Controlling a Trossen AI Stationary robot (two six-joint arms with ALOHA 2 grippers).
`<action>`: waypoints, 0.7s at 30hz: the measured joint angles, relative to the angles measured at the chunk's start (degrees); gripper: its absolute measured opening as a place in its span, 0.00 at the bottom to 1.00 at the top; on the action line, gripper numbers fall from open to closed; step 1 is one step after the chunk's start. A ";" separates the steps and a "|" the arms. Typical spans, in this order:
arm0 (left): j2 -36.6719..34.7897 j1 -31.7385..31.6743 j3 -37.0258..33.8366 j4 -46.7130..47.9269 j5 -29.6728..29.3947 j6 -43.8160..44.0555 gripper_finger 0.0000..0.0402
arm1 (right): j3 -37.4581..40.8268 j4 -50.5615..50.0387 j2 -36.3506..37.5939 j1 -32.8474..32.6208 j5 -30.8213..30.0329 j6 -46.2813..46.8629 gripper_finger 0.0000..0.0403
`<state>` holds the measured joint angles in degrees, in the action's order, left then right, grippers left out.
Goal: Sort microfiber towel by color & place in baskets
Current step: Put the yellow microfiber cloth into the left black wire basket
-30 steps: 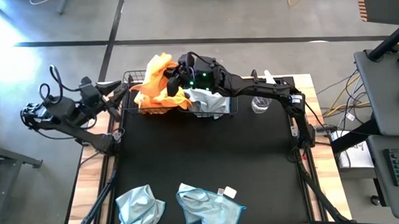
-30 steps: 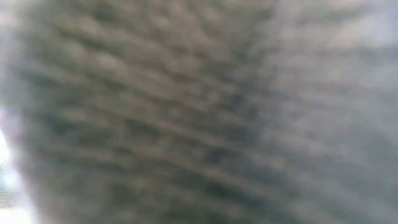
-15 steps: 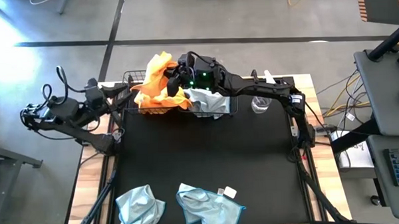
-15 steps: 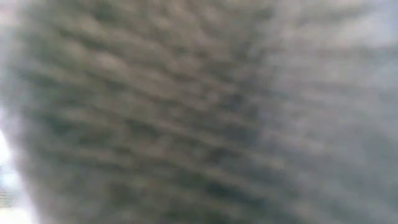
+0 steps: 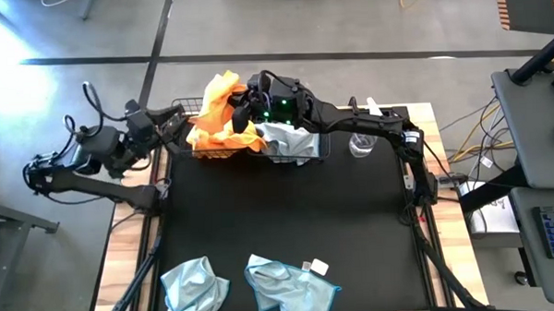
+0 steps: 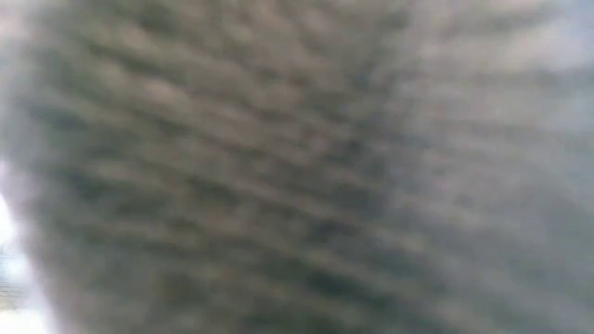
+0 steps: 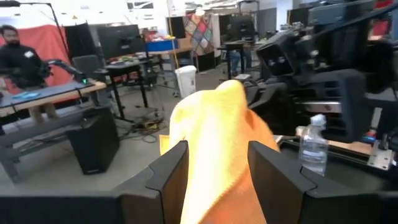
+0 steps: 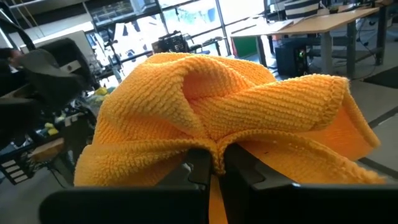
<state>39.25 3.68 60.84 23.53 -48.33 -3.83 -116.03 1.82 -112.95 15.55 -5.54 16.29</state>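
Note:
My right gripper [image 5: 243, 110] is shut on a bright orange towel [image 5: 216, 116] over the left wire basket [image 5: 178, 110] at the table's far edge. The towel's lower folds lie in that basket. A pale blue-grey towel [image 5: 290, 139] lies bunched in the right basket [image 5: 325, 152]. Two more blue-grey towels [image 5: 195, 286] [image 5: 289, 284] lie crumpled at the near edge. My left gripper [image 5: 175, 126] stands open just left of the orange towel [image 7: 214, 134], facing it. A blurred grey weave fills the low view. My right gripper pinches a gathered fold of the orange towel [image 8: 217, 148] between its two fingers [image 8: 200, 163], several layers bunched together. The fingers come level from the table's right side. The cloth billows up around the fingers, and its lower part [image 5: 223, 139] rests in the left basket.
A clear spray bottle [image 5: 361, 143] stands right of the baskets, under the right arm. The black mat [image 5: 288, 210] between the baskets and the near towels is bare. Beyond the table are desks, monitors and a seated person [image 7: 22, 59].
My left gripper has swung toward the table's right and far edge, closing in on the orange towel at the left basket, still open. My right gripper and the towels have kept still.

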 joint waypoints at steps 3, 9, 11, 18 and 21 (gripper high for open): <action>0.73 -5.80 0.00 -0.19 6.71 0.95 0.38 | 0.00 -0.32 0.00 0.00 0.00 -0.02 0.03; 3.73 -18.28 0.00 -0.47 19.70 2.16 0.38 | 0.00 -1.43 0.00 0.20 0.00 -0.02 0.03; 4.55 -21.27 0.00 -0.42 22.23 2.79 0.38 | 0.00 -1.62 0.00 0.29 0.00 -0.05 0.03; 4.77 -26.57 0.33 -2.40 30.37 2.90 0.38 | 0.01 -1.67 0.00 0.54 -0.01 -2.47 0.03; 5.48 -28.00 0.38 -3.34 35.92 3.44 0.38 | 0.02 -1.68 0.00 0.72 -0.02 -2.91 0.03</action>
<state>44.73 -24.32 61.22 20.18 -12.42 -0.39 -116.01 0.14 -112.95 16.27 -5.56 13.39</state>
